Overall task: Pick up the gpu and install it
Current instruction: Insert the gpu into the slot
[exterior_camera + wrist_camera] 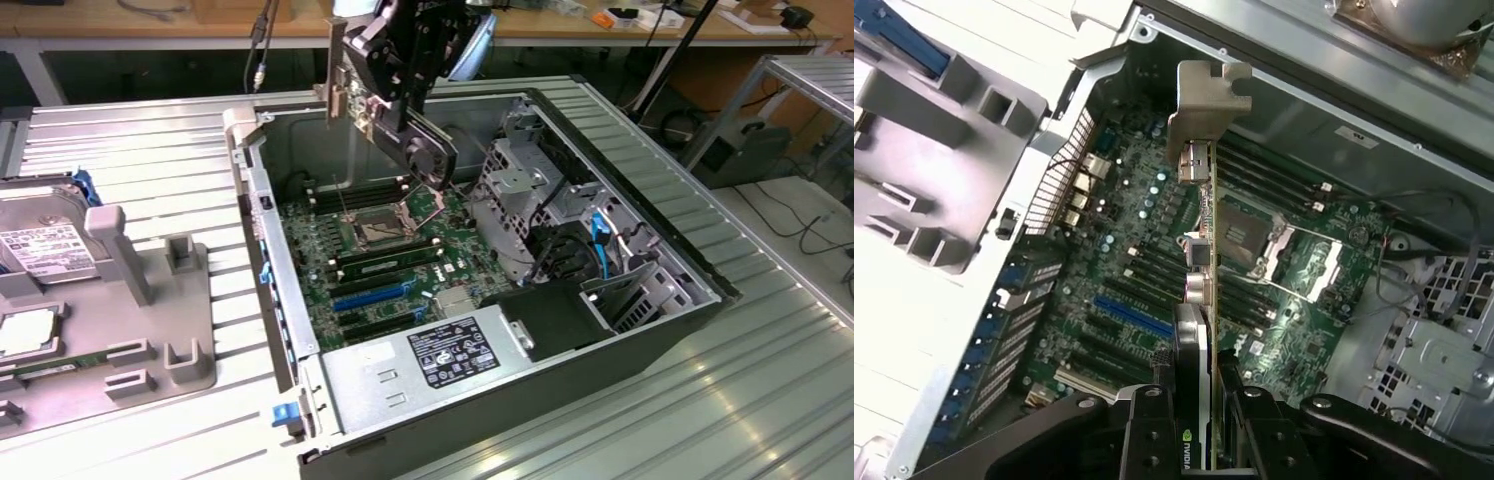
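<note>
One end effector (398, 95) is seen over an open computer case (254, 230), and its jaws are closed part-way onto the gpu (424, 150), which is clamped between them by its two flat faces. In the exterior view the card is held tilted above the far half of the case, with its silver bracket (336, 70) raised towards the case's far rim and its black round cooler turned towards the exterior view's right. The card has not been seated in a slot; its lower end is seen over the region of the CPU socket (380, 230) on the motherboard (387, 270), and whether anything is touched there cannot be told.

In the wrist view the gpu (1199, 270) is seen edge-on, gripped by the end effector (1199, 440), with black fingers (1144, 440) pressed to either side. Its bracket (1206, 95) is at the end away from the camera. Beyond the card's edge the motherboard (1144, 230), the CPU socket (1249, 235) and a blue expansion slot (1132, 315) are visible.

A power supply (427, 365) is mounted at the near end of the case. The case is set on a ribbed metal surface (747, 400). To the exterior view's left, a grey tray (147, 320) is placed on the same surface, and a hard drive (47, 245) with a white label is held in it.
</note>
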